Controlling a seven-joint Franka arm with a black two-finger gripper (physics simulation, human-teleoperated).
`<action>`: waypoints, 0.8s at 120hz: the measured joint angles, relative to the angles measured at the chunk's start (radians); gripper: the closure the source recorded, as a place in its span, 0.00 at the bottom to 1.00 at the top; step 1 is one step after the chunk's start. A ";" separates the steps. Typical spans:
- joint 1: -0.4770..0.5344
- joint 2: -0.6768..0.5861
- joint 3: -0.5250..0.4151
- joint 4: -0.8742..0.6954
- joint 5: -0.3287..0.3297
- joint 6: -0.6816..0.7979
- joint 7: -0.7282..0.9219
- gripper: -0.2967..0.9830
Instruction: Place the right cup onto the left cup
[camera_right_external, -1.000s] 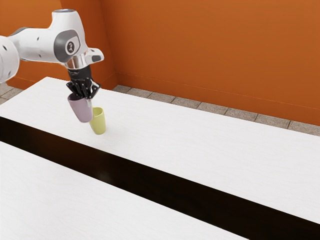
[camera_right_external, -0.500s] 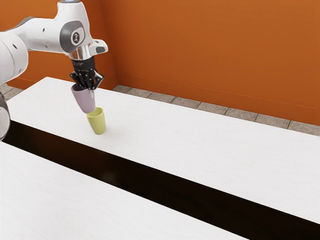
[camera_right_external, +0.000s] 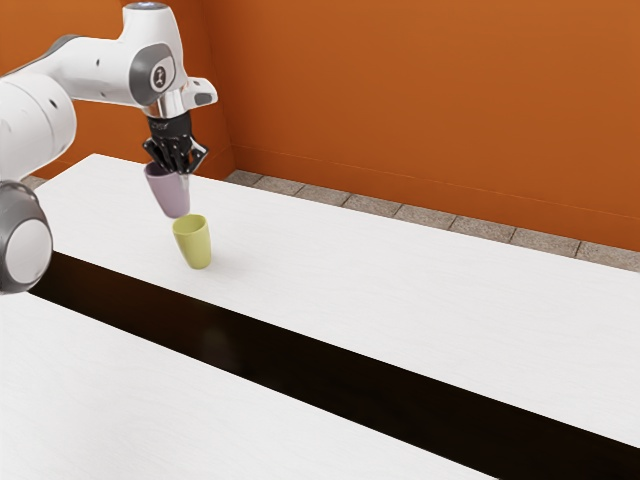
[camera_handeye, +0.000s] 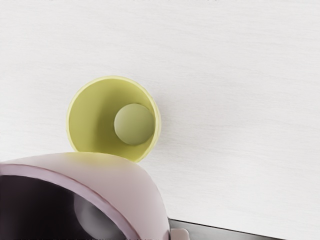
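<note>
High over the table, my gripper (camera_right_external: 178, 172) is shut on the wall of the purple cup (camera_right_external: 169, 194), which hangs slightly tilted below it with its mouth up. Under and slightly to the exterior view's right of it, the yellow-green cup (camera_right_external: 194, 242) stands upright on the table. In the wrist view the yellow-green cup (camera_handeye: 95, 117) shows its bare inside, and the purple cup (camera_handeye: 127, 185) overlaps its near rim. A small fingertip piece (camera_handeye: 180, 234) appears beside the purple cup.
The white tabletop (camera_right_external: 400, 290) stretches toward the exterior view's right. A dark strip (camera_right_external: 300, 355) runs along it on the near side. An orange wall (camera_right_external: 430, 110) rises behind the table.
My gripper has risen with the purple cup and shifted slightly to the exterior view's right. The purple cup no longer overlaps the yellow-green cup there, which has stayed put.
</note>
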 joint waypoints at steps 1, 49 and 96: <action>0.000 0.003 0.000 0.005 0.000 -0.001 0.000 0.84; 0.019 0.106 -0.007 0.121 0.000 -0.020 0.018 0.84; 0.050 0.180 -0.031 0.236 0.000 -0.043 0.035 0.84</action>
